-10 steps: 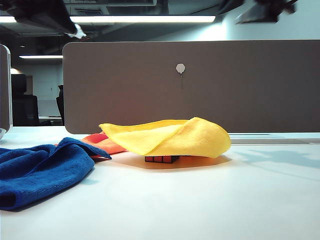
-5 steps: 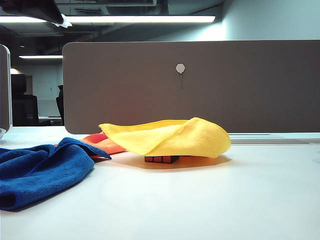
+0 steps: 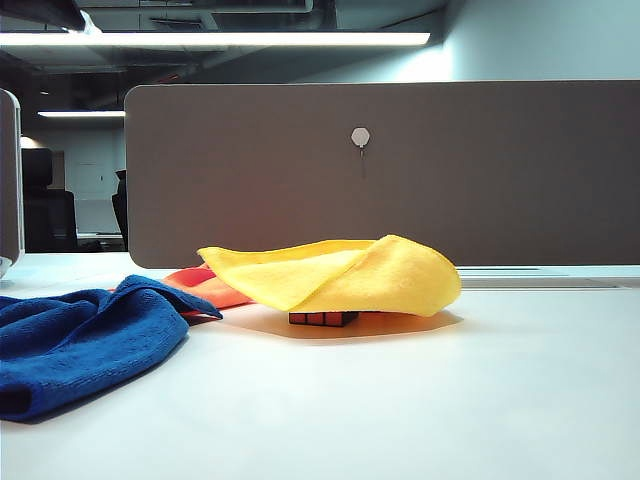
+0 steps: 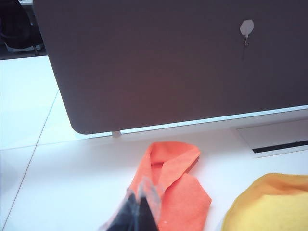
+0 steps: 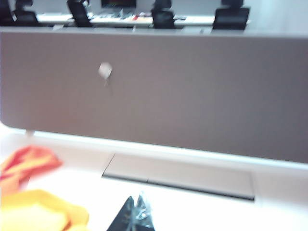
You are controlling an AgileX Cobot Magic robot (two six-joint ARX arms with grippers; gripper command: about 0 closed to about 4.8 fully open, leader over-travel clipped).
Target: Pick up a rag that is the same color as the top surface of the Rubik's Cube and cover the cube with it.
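Observation:
The yellow rag (image 3: 340, 272) lies draped over the Rubik's Cube (image 3: 323, 318). Only the cube's lowest red row with black lines shows under the rag's edge. In the left wrist view my left gripper (image 4: 140, 204) is shut and empty, hanging above the near end of the orange cloth (image 4: 179, 190), with the yellow rag (image 4: 272, 204) off to one side. My right gripper (image 5: 136, 204) is also shut and empty, raised over bare table beside the yellow rag (image 5: 36, 211). In the exterior view only a dark piece of the left arm (image 3: 40, 10) shows at the top left corner.
A blue cloth (image 3: 80, 345) lies bunched at the front left of the table. The orange cloth (image 3: 205, 285) sits behind it, beside the yellow rag. A tall grey partition (image 3: 400, 180) closes off the back of the white table (image 3: 450, 400).
Both arms have drawn up and away: the right arm has left the top right of the exterior view, the left has slid toward the top left corner. Rag and cube have not moved.

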